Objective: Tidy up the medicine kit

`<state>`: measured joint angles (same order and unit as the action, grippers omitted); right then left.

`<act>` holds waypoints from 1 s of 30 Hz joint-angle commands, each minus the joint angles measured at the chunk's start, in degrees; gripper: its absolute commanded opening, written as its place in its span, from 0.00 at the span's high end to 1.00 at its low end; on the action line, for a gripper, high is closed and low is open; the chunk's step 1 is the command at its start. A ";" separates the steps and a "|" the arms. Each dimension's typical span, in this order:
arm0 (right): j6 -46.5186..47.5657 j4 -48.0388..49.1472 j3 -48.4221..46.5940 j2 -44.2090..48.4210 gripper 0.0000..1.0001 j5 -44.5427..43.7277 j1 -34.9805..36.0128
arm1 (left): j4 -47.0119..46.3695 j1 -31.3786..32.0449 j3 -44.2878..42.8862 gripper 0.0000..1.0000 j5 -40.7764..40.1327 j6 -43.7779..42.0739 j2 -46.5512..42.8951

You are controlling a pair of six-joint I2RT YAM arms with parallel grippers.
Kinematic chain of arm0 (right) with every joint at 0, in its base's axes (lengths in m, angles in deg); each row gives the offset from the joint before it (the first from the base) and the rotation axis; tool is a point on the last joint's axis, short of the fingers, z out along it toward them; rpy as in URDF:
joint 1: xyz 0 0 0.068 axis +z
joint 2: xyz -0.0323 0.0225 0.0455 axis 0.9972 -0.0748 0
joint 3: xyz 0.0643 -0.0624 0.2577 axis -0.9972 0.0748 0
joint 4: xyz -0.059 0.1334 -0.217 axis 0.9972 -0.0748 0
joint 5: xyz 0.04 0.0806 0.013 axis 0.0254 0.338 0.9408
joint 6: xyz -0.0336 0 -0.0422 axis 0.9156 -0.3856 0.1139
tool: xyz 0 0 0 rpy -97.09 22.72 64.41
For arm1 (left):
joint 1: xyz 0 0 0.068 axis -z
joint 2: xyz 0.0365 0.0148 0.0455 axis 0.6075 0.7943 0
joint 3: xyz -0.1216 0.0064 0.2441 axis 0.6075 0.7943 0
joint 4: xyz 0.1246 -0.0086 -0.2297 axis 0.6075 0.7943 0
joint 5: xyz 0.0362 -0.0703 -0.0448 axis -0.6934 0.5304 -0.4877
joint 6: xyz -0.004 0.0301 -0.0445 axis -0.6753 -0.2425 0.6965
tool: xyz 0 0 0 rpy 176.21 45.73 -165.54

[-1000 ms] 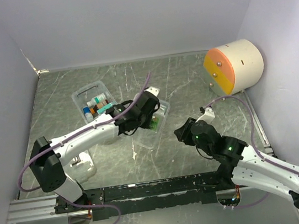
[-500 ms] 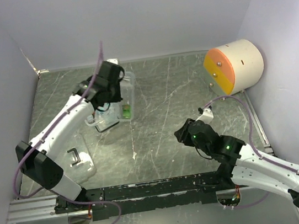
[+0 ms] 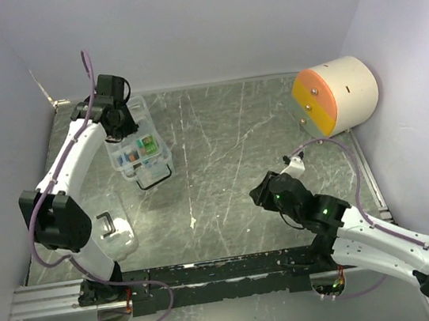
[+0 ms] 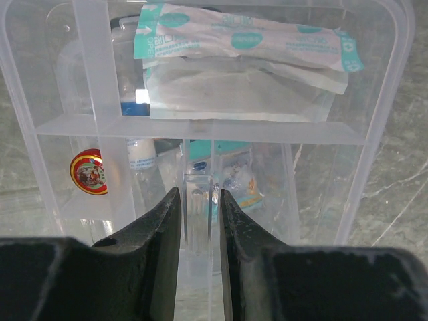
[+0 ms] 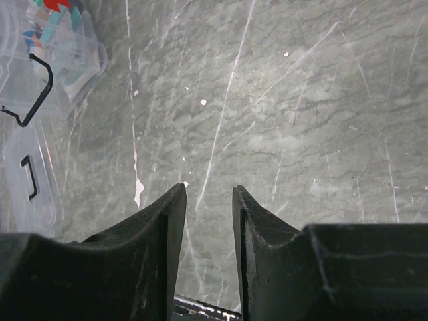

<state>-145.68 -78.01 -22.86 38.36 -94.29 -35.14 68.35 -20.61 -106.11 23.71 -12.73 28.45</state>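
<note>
Top external view: the medicine kit [image 3: 144,158] sits at the far left of the table [image 3: 257,122]. A second ago its clear tray [image 4: 200,132] hung over the middle of the table. Now the left claw [image 4: 198,200] has swung it over the box. Its fingers are squeezed close on the little tab in the middle of the tray. I cannot tell if the tray is pushed all the way down. I think the lid goes on next.

The right claw [image 5: 207,194] has not moved. It is open a little and holds nothing.

I count:
- One box.
- One tray.
- One lid [image 3: 121,236], lying near the left arm.
- Two black handles, one on the box and one on the lid.
- Two packets [image 4: 247,37] in the tray.
- Some small bottles underneath, too blurry to count.
- One big orange and cream cylinder [image 3: 341,95], far off to the right.
</note>
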 commanded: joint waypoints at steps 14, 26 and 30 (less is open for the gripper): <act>-1.13 7.40 6.01 -2.66 0.65 1.63 -0.29 | 1.15 -4.05 -6.65 0.69 5.57 8.14 12.73; -0.12 10.21 7.68 -4.26 0.65 2.92 -0.38 | 8.15 -4.05 -10.22 0.69 3.62 8.00 15.56; -0.41 10.44 8.57 -3.55 0.65 3.21 -0.34 | 8.46 -4.05 -9.92 0.68 5.08 6.98 14.69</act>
<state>-146.42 -68.98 -15.61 33.77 -90.88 -35.19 73.80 -24.24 -115.97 26.64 -5.34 44.69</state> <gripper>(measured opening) 0.347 0.337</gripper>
